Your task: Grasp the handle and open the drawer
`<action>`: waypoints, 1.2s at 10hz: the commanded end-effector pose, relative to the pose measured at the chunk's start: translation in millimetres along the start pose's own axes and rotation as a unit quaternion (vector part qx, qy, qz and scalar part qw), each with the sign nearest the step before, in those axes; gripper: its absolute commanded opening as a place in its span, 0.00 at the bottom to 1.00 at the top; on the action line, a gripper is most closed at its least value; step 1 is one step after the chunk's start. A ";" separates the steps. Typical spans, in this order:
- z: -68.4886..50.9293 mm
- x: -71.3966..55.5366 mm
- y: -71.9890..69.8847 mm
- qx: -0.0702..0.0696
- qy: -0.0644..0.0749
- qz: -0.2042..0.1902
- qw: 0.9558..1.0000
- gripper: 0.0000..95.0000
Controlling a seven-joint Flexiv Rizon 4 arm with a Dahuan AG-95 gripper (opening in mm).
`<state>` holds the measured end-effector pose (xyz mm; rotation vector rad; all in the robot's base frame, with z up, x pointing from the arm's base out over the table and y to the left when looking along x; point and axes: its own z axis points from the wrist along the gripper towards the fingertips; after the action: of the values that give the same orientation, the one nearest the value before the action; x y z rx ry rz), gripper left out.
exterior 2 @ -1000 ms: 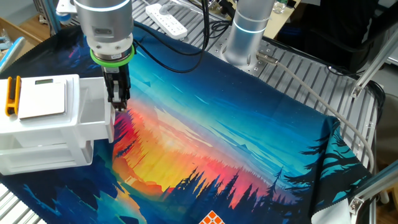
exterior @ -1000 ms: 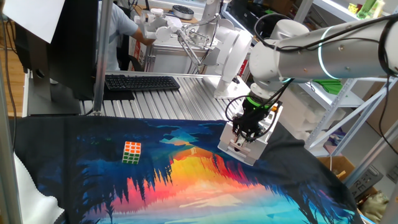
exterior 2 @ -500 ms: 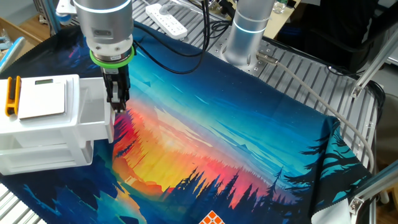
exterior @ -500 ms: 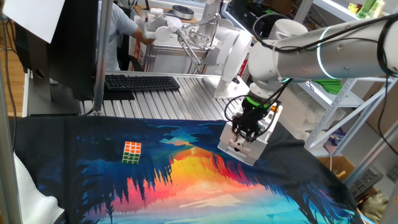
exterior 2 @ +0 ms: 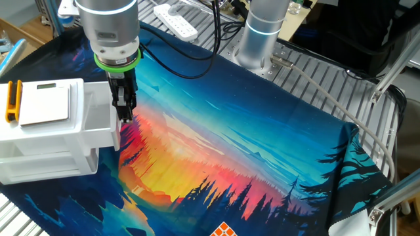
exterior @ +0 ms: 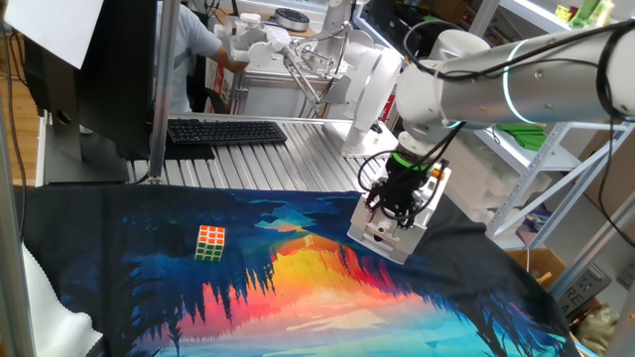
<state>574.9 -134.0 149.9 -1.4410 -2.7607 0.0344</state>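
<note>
The white drawer unit (exterior 2: 46,141) stands at the left of the mat. Its top drawer (exterior 2: 98,121) is slid out a little to the right, and its open tray shows. My gripper (exterior 2: 125,117) points down at the drawer's front panel, fingers (exterior 2: 121,105) close together. The black handle is hidden between them in both views. In the other view the gripper (exterior: 390,210) sits over the front of the white unit (exterior: 382,241).
A multicoloured puzzle cube (exterior: 210,242) lies on the colourful mat (exterior: 298,288), far from the drawer; it also shows at the mat's near edge (exterior 2: 224,230). A keyboard (exterior: 226,131) and a power strip (exterior 2: 176,20) lie behind the mat.
My gripper and arm have stayed in place at the drawer front. The drawer and the cube have not visibly moved.
</note>
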 end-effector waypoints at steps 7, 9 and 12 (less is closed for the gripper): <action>0.3 0.0 0.5 0.007 0.003 -0.056 0.998 0.60; 0.3 0.0 0.5 0.005 0.007 -0.047 0.999 0.60; 0.3 0.0 0.5 -0.002 0.012 -0.045 0.999 0.60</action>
<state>574.5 -134.1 149.7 -1.3121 -2.8045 0.0120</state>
